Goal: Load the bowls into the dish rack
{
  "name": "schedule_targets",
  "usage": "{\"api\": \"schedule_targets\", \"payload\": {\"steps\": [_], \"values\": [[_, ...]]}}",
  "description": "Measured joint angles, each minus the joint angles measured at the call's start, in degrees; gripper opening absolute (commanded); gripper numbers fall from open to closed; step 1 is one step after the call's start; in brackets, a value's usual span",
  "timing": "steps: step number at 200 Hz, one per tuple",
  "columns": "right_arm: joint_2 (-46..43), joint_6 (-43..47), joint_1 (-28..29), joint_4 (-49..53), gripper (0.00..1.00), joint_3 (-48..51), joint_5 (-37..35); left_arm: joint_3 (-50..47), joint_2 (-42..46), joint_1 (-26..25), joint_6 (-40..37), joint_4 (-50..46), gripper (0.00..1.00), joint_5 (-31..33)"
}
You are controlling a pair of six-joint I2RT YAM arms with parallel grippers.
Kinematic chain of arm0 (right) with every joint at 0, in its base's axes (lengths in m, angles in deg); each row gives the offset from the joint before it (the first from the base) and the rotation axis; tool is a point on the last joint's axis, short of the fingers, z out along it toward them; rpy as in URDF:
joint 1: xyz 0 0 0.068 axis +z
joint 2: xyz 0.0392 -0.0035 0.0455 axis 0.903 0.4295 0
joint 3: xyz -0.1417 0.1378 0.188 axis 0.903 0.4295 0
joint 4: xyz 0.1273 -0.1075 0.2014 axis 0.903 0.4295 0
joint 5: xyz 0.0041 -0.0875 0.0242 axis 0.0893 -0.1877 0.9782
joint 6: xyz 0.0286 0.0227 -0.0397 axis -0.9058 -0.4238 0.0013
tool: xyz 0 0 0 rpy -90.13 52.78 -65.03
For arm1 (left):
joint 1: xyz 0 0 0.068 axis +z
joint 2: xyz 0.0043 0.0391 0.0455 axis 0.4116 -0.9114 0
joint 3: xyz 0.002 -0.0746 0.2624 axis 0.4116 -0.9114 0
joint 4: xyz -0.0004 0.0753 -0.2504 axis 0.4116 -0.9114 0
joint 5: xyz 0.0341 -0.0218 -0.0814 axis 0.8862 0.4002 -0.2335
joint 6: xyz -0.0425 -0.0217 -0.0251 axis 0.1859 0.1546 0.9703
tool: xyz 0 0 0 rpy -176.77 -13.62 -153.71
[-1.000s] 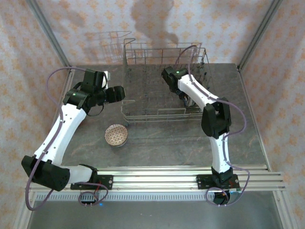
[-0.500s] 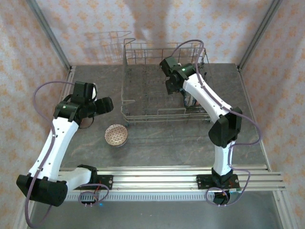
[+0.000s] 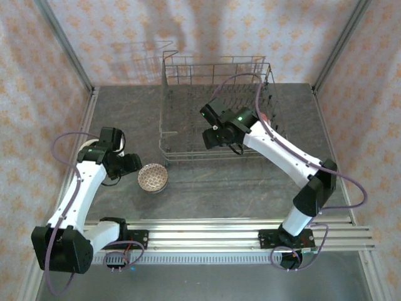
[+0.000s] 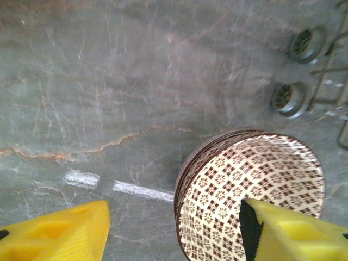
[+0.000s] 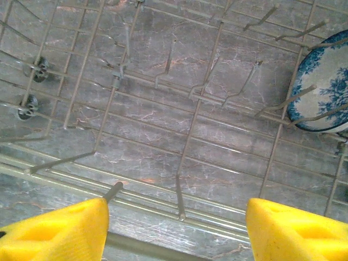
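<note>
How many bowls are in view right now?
2. A brown-patterned bowl sits on the table by the near-left corner of the dish rack; a blue-floral bowl stands inside the rack. The right arm may hide more.

A robotics lab test cell: wallpapered panels [image 3: 113, 31] (orange floral print) in metal framing [image 3: 64, 42] enclose a marble-look tabletop [image 3: 219, 188] and aluminium mounting rail [image 3: 207, 227].

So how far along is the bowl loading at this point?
Done: a blue floral bowl stands among the tines of the dish rack. In hand: nothing gripped; the left gripper is open, its jaws still above and to the left of the brown patterned bowl on the table. The right gripper hangs open over the rack floor. Left: grip that bowl and rack it.
</note>
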Motion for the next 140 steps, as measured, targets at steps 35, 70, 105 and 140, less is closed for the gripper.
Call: {"api": "schedule_targets", "payload": {"steps": [35, 70, 105, 140], "values": [[-1.77, -2.32, 0.15, -3.06, 0.66, 3.13, 0.22, -1.88, -2.64, 0.0, -0.26, 1.62, 0.56, -0.94], [-2.45, -2.97, 0.2, -4.44, 0.66, 4.37, 0.24, -2.21, -5.79, 0.0, -0.33, 3.17, 0.51, -2.1], [-2.49, -3.17, 0.24, -5.27, 0.66, 4.9, 0.22, -2.47, -8.0, -0.17, -0.35, 4.59, 0.47, -2.21], [-2.47, -3.15, 0.24, -5.77, 0.66, 5.14, 0.24, -2.47, -10.01, -1.33, -0.35, 5.29, 0.43, -2.27]]}}
